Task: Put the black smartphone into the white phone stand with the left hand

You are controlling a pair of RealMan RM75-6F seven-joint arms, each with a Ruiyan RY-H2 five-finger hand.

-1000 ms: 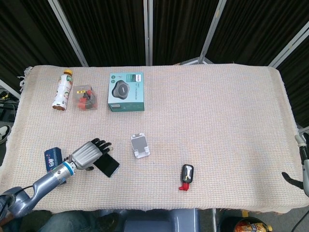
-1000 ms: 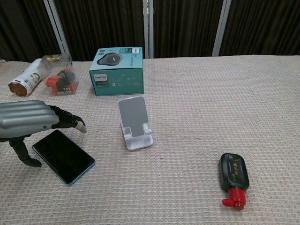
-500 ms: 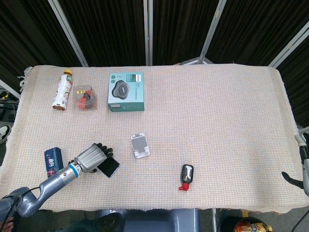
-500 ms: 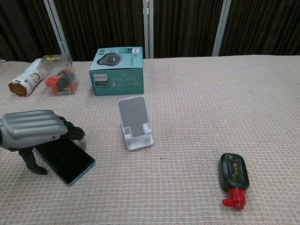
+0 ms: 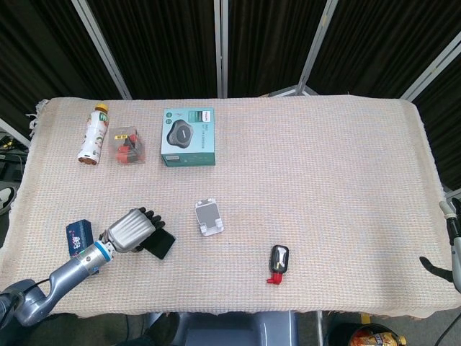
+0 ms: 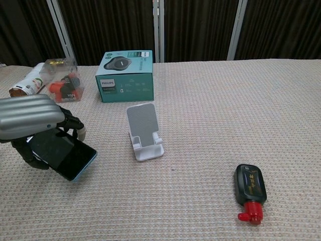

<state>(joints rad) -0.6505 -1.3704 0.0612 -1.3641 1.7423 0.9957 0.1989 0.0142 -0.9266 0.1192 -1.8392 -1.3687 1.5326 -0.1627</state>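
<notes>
My left hand [image 5: 130, 229] [image 6: 27, 123] grips the black smartphone [image 5: 160, 245] [image 6: 62, 154] at the table's front left, fingers over its far edge and thumb under its near edge. The phone is lifted off the cloth and tilted, screen facing forward. The white phone stand [image 5: 209, 217] [image 6: 144, 131] stands empty to the right of the phone, a short gap away. Of my right arm only a bit [image 5: 454, 238] shows at the right edge of the head view; its hand is partly in sight.
At the back left stand a teal speaker box [image 5: 188, 136] [image 6: 125, 75], a clear box with red contents [image 5: 128, 145] [image 6: 62, 80] and a lying bottle [image 5: 93, 134] [image 6: 25, 83]. A small blue box [image 5: 78, 236] lies beside my left wrist. A black-and-red gadget [image 5: 279, 263] [image 6: 250, 191] lies front right.
My left hand closed on the phone and has lifted it off the table, tilting it up. The stand has not moved.
</notes>
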